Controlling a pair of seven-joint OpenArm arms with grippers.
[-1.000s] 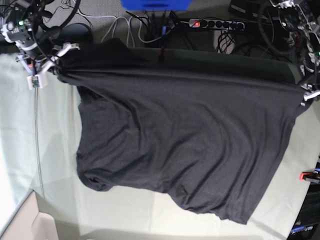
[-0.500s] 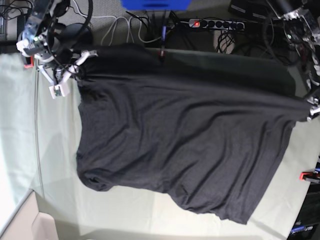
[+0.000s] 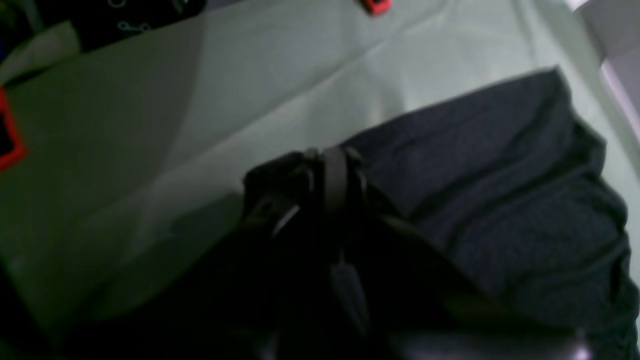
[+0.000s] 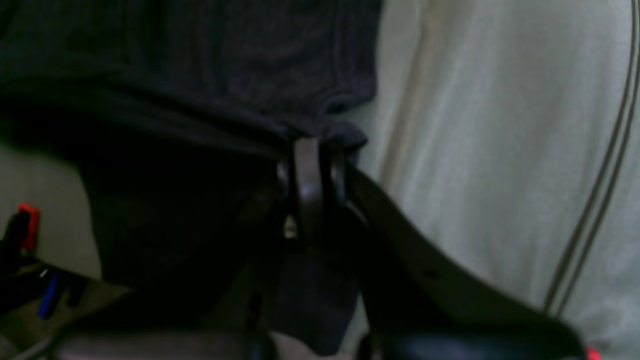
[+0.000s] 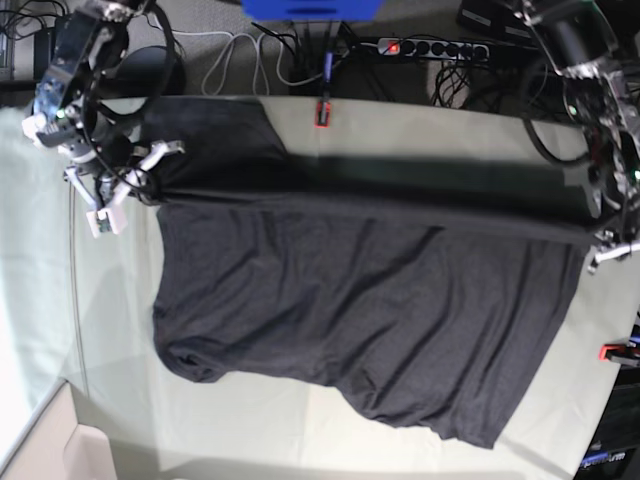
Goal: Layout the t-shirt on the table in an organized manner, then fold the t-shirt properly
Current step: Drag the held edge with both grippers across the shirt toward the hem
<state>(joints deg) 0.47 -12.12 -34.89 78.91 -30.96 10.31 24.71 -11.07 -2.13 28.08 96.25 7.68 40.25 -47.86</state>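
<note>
The two claws have pulled the top edge of the black shirt (image 5: 350, 290) down, closer to the bottom of the picture. More of the pale counter (image 5: 400, 130) now shows above the shirt, and a red clamp (image 5: 322, 113) at the far side has come into sight. The left claw (image 5: 598, 240) has also moved in a bit, away from the side of the counter.

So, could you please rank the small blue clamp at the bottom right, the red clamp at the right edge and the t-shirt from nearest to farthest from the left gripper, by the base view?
1. T-shirt: in the gripper.
2. Red clamp: right edge.
3. Blue clamp: bottom right.
</note>
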